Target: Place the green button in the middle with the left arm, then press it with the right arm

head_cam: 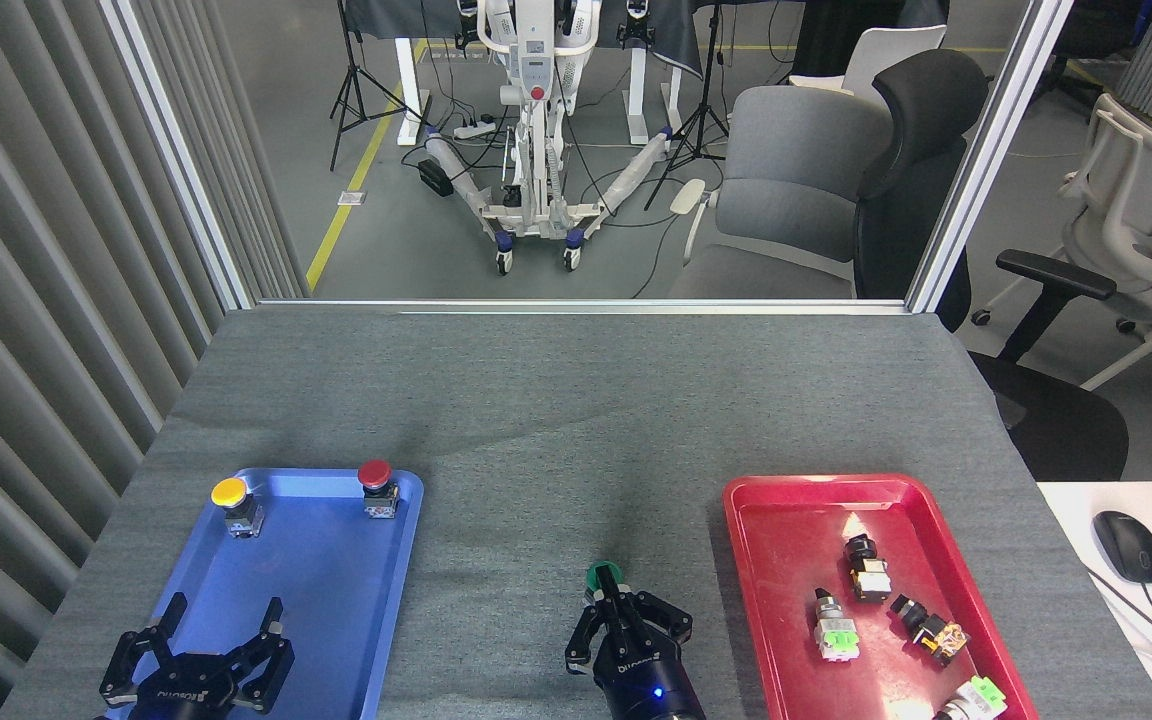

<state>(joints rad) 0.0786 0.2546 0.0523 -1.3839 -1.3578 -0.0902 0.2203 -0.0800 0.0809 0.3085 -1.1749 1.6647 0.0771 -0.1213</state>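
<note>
Trays first. Blue tray [316,560] sits on the grey worktop [556,400], under and ahead of the left gripper [198,655]. At its far end stand a yellow-capped button [233,499] near the left corner and a red-capped button [376,483] near the right corner, well apart from each other. Rest of the tray floor is bare blue.

Red tray [786,495] lies off to the right of the right gripper [626,620]. It holds a loose cluster of small switch parts: a black-and-white block [866,572], a silver piece with a light-green tab [834,630], a black-and-amber piece [931,628], and another green-tabbed part [976,695] at the near right corner, partly cut off by the picture edge.

Green button [604,576] stands on the bare fabric between the two trays, directly at the tip of the right jaws. Only the far part of its dark-green round cap shows; the base is hidden behind the fingers.

Right jaws: drawn together to a narrow point over the near edge of the cap, outer linkages splayed to either side. Whether the tip actually touches the cap cannot be told. Small blue light shows on the gripper body.

Left jaws: apart, fingers spread wide over the near end of the blue tray, holding nothing, well away from the green button.
</note>
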